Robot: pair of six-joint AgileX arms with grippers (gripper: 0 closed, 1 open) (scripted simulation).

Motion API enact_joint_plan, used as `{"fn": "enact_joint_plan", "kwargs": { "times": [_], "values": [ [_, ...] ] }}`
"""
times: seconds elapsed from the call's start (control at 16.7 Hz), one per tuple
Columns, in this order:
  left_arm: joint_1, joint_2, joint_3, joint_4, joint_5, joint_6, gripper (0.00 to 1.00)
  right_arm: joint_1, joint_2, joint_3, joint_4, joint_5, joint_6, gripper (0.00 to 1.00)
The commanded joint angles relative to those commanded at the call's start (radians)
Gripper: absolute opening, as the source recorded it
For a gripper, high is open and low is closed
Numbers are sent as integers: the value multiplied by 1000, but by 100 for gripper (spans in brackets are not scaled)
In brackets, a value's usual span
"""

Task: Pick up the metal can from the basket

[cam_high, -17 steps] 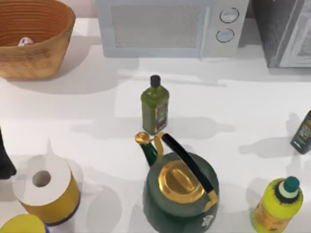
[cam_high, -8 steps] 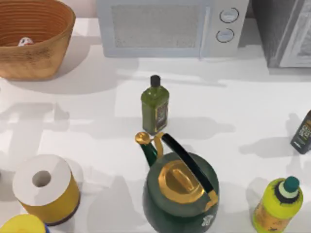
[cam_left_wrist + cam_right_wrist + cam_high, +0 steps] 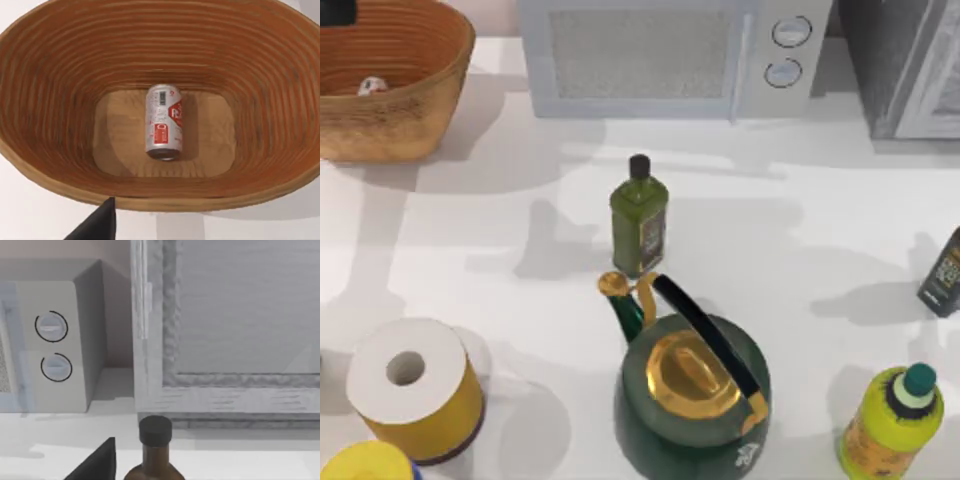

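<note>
Lying metal can [image 3: 163, 122], white-and-red side

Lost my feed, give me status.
Left gripper above the basket, fingers unreadable. Metal can lying on its side on basket floor, not gripped. Nothing covering it.

The metal can [image 3: 163, 123] carries red marks and a small dark panel on its white side, but no word of them can be read; labels on the green bottle [image 3: 639, 222] are likewise illegible.
</note>
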Motion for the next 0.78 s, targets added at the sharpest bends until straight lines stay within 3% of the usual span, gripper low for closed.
{"fn": "enact_joint_plan", "kwargs": {
  "times": [0.42,0.78],
  "values": [
    [18,621,580,-287,16,35,100,0,0,0,0,0,0,100],
    [27,878,824,-407,21,54,100,0,0,0,0,0,0,100]
  ]
}}
